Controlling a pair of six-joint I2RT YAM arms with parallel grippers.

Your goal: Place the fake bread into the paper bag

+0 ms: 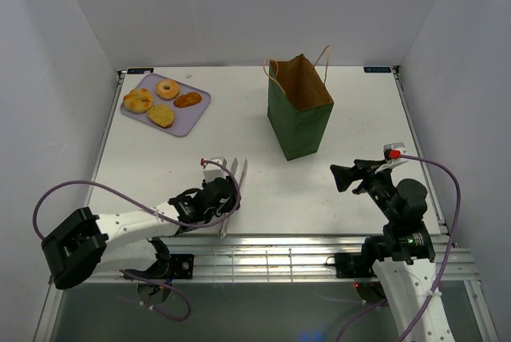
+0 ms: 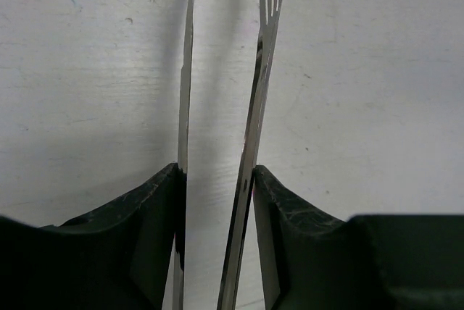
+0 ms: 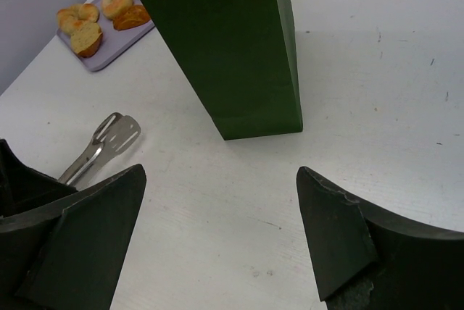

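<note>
The fake bread lies on a lilac tray [image 1: 184, 123] at the far left: a ring doughnut [image 1: 167, 89], a lumpy bun [image 1: 138, 101], a yellowish slice [image 1: 161, 115] and a darker oval [image 1: 188, 100]. The right wrist view also shows the bread [image 3: 94, 20]. The paper bag [image 1: 299, 110] stands upright and open at the far centre, dark green in the right wrist view [image 3: 232, 42]. My left gripper [image 1: 226, 198] is shut on metal tongs [image 1: 237, 178], far from the tray. The tong arms [image 2: 255, 122] sit slightly apart between the jaws [image 2: 217, 172]. My right gripper [image 1: 343, 176] is open and empty, near the bag's front right [image 3: 221, 179].
The tong tips [image 3: 109, 140] show at the left of the right wrist view, over bare white table. White walls enclose the table on three sides. A metal rail [image 1: 279, 258] runs along the near edge by the arm bases.
</note>
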